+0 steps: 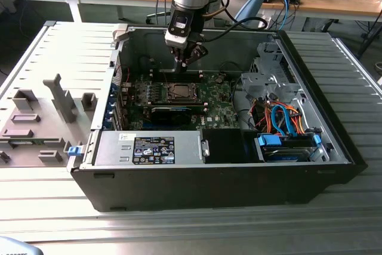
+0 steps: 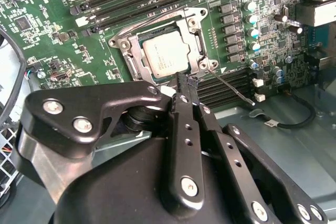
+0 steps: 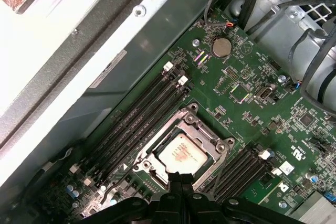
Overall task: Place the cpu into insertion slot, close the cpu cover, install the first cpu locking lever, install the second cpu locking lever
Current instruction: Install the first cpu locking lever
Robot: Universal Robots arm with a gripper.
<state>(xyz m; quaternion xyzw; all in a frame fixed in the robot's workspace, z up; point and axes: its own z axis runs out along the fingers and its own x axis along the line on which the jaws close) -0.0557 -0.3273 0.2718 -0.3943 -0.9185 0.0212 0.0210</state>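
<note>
The gripper (image 2: 187,80) fills the near foreground of the second wrist view, its black fingers pressed together with nothing between them, tips just above the socket's edge. The cpu (image 2: 167,56) lies in the insertion slot (image 3: 157,174) with the cpu cover (image 2: 131,51) apparently shut around it, though I cannot be sure it sits flat. One locking lever (image 2: 231,88) sticks out unlatched; a glancing push could slip off it and scrape the green board (image 3: 247,77).

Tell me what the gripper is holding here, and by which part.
Nothing. The gripper has its fingers closed together, empty, just above the edge of the cpu cover; the cpu sits in the socket.
</note>
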